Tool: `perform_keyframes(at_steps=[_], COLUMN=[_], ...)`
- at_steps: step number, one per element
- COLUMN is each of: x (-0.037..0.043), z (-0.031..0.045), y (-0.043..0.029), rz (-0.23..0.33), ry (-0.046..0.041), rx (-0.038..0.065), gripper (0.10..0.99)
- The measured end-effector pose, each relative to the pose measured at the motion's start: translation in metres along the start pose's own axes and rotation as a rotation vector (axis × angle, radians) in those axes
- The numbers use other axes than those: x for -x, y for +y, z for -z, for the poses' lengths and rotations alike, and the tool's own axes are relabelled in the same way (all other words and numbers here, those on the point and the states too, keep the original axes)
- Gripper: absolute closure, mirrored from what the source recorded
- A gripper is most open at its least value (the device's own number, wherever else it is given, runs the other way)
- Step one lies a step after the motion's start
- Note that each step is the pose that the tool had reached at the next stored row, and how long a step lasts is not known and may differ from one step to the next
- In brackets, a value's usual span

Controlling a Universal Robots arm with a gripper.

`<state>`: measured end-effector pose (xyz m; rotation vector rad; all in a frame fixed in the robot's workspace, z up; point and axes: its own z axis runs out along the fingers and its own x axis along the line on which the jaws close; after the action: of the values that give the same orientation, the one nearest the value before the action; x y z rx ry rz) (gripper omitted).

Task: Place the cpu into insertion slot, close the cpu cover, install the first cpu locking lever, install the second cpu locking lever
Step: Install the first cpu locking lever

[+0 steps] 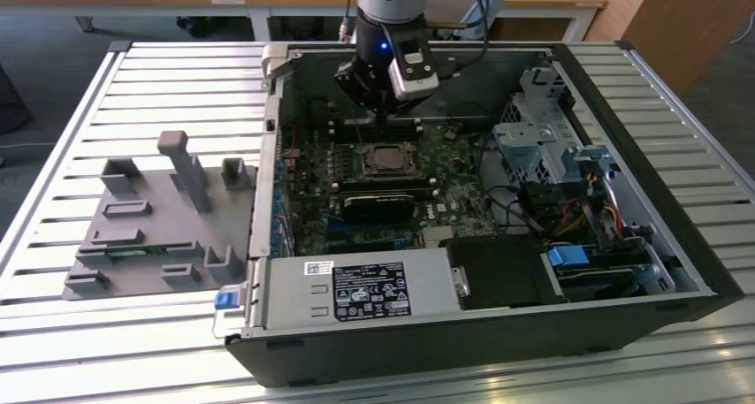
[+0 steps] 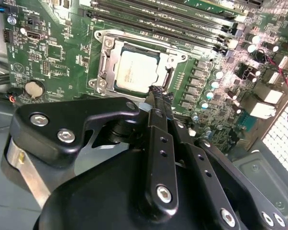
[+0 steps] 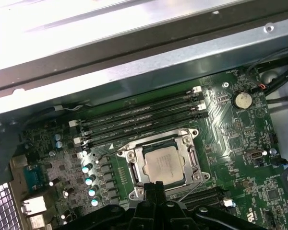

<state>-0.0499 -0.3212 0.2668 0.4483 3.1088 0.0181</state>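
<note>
CPU (image 2: 137,71) lies flat in the slot (image 3: 140,168) on the green circuit board (image 2: 53,57), its pale metal face up. The cover (image 2: 107,60) is down around it, a silvery frame with the chip showing through its cut-out middle. Whether the thin locking levers beside the frame are hooked in place is hard to make out, so I leave that open.

In both wrist views the gripper (image 2: 156,92) hangs over the frame's edge, just beside one side of the chip, its black fingers (image 2: 159,143) drawn together to a narrow tip with nothing visible between them (touching the frame or just above it, I cannot tell).

Long dark memory slots (image 3: 144,117) run side by side next to the slot, and a coin battery (image 3: 241,99) sits farther off on the board.

In the exterior view the arm reaches down into the open computer case (image 1: 660,245), which lies on a slatted table (image 1: 71,112); a grey holder block (image 1: 154,218) rests on the table at the exterior view's left.
</note>
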Motion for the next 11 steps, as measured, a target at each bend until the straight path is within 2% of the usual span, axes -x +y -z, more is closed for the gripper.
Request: perform_keyframes(at_steps=[5, 11], x=[-0.0035, -0.0082], z=[0.0000, 0.0000], y=[-0.0011, -0.0026], rz=[0.014, 0.034], ry=[-0.0084, -0.0094], rx=[0.003, 0.003], gripper=[0.980, 0.980])
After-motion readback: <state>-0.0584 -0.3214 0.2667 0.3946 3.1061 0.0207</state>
